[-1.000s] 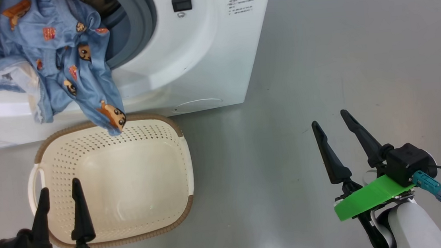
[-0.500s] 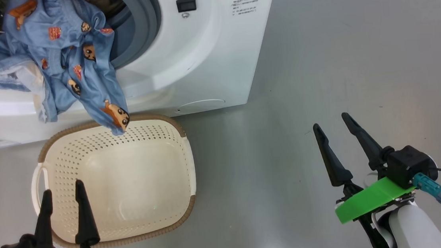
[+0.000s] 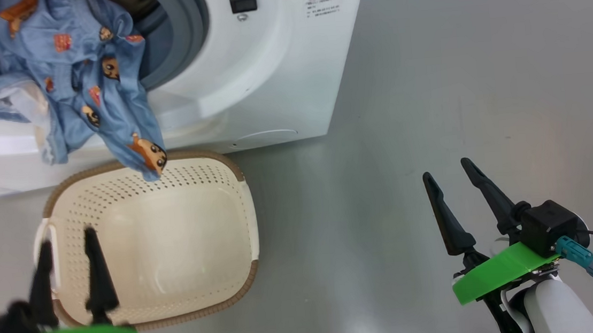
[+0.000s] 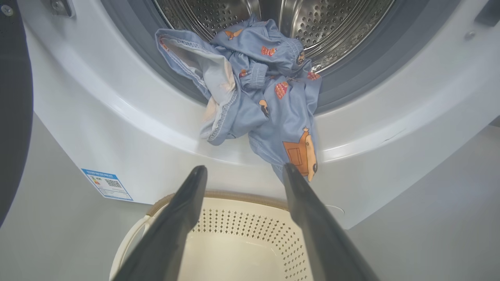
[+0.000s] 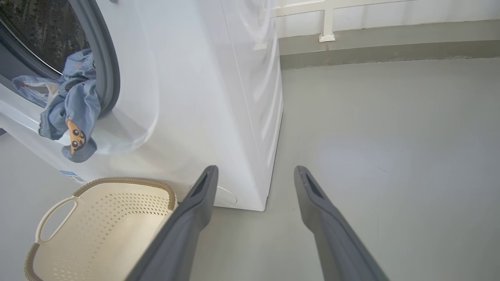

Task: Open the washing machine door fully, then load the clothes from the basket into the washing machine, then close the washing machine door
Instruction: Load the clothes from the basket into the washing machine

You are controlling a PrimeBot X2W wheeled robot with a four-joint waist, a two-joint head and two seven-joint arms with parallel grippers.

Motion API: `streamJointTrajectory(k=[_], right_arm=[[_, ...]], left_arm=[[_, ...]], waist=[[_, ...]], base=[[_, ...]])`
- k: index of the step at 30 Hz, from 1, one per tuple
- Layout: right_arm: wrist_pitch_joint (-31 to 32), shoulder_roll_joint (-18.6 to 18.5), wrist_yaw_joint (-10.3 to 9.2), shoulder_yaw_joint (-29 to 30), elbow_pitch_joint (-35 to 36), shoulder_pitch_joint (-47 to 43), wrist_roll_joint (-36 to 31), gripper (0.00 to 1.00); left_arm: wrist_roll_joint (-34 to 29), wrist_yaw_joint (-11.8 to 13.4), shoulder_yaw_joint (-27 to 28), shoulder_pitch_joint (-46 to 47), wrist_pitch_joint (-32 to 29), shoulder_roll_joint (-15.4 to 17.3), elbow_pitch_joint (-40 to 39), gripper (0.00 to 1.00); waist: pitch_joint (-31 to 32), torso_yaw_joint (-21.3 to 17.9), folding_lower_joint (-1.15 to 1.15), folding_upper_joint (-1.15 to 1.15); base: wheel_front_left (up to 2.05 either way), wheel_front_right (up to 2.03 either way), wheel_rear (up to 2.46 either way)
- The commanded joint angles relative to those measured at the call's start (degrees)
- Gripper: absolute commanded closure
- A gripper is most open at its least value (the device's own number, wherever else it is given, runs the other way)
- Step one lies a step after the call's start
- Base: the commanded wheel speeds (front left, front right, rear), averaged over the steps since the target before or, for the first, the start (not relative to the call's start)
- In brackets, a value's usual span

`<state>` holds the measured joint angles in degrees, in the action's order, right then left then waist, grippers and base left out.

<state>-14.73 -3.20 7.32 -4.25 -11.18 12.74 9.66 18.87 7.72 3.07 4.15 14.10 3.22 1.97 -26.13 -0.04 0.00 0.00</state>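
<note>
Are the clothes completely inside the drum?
No, the clothes hang out over the front rim of the washing machine, above the basket.

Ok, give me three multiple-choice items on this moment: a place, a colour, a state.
1. Where are the clothes? A) on the floor B) hanging out over the washing machine's drum opening C) folded on top of it
2. The basket's rim is A) green B) brown C) black
3. The left end effector is A) shut on the clothes B) shut on the basket C) open, empty
Answers: 1 B, fabric drapes over the grey gasket; 2 B, brown woven-look edge on cream plastic; 3 C, its fingers stand apart, gripping nothing.
</note>
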Motion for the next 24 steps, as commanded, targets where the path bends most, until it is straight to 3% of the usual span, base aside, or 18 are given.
streamJointTrajectory(k=[1, 13, 24], right_arm=[[-0.27, 0.33, 0.17, -1.22, 1.2, -0.58, 0.08, 0.0], [-0.27, 0.33, 0.17, -2.45, 1.39, 0.83, 1.14, 0.0], [-0.27, 0.33, 0.17, -2.96, 1.33, 1.09, 1.48, 0.0]], left_arm=[[0.3, -0.12, 2.11, 2.23, 0.12, 1.56, -1.12, 0.0], [1.11, -3.82, 0.53, 16.82, -0.34, 5.12, 7.75, 0.0], [-0.08, -4.06, -1.09, 27.42, -0.41, 6.99, 15.69, 0.0]], waist=[[-0.8, -0.47, 0.0, 0.0], [-4.17, -3.64, 0.0, 0.0], [-4.81, -4.85, 0.0, 0.0]], base=[[0.0, 0.0, 0.0], [0.0, 0.0, 0.0], [0.0, 0.0, 0.0]])
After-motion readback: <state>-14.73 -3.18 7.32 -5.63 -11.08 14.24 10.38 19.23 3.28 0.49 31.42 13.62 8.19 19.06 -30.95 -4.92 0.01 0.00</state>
